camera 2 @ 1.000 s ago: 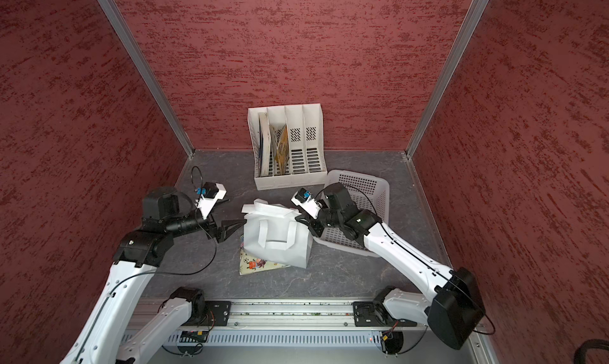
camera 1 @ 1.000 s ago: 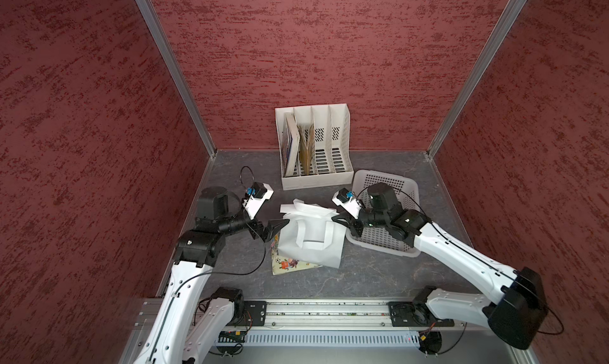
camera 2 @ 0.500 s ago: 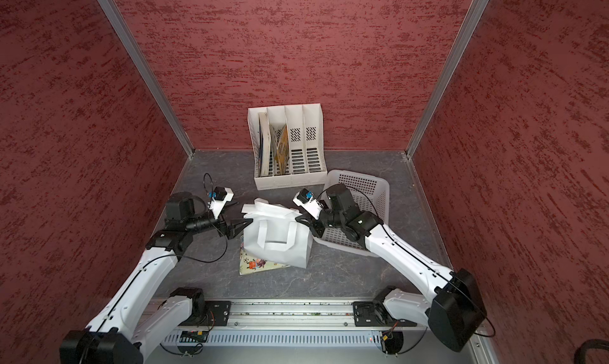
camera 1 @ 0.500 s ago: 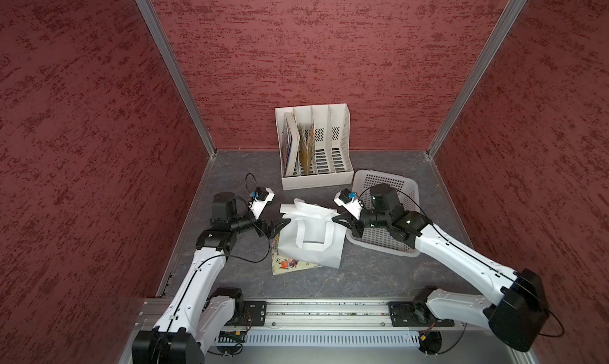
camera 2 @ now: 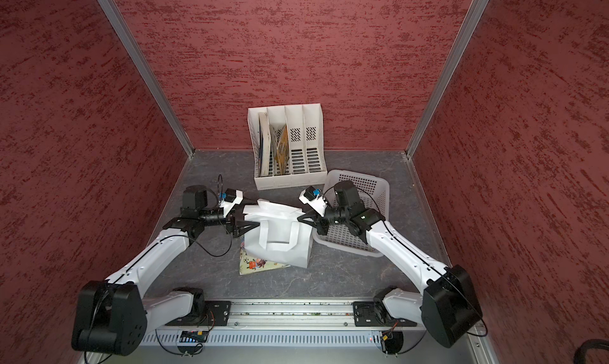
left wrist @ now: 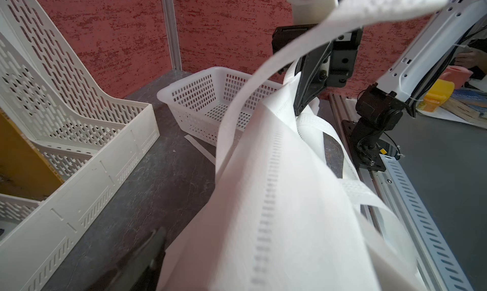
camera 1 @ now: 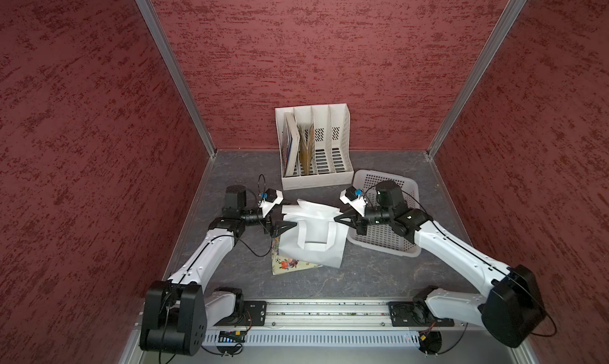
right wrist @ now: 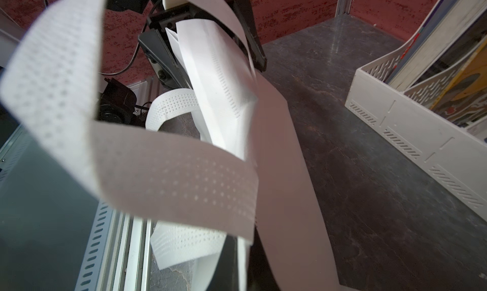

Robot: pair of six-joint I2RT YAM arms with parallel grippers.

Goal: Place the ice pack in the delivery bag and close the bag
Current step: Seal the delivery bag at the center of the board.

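The delivery bag [camera 1: 316, 247], a white fabric tote with loop handles, stands mid-table in both top views [camera 2: 280, 247]. My right gripper [camera 1: 338, 219] is shut on its right rim; the left wrist view shows those fingers [left wrist: 307, 92] pinching the fabric. My left gripper [camera 1: 286, 215] is open, its two fingers astride the bag's left rim, as the right wrist view shows [right wrist: 205, 52]. A strap handle [right wrist: 158, 176] hangs across that view. A flat, pale item with a colourful print [camera 1: 290, 265], possibly the ice pack, lies half under the bag's near-left corner.
A white slotted file rack [camera 1: 316, 179] holding books stands at the back. A white perforated basket [camera 1: 407, 189] sits right of the bag, under my right arm. Red walls close three sides. The arms' metal rail [camera 1: 329, 313] runs along the front.
My left arm has swung down and to the right, bringing its open fingers over the bag's left rim. The right arm and the bag have stayed put.
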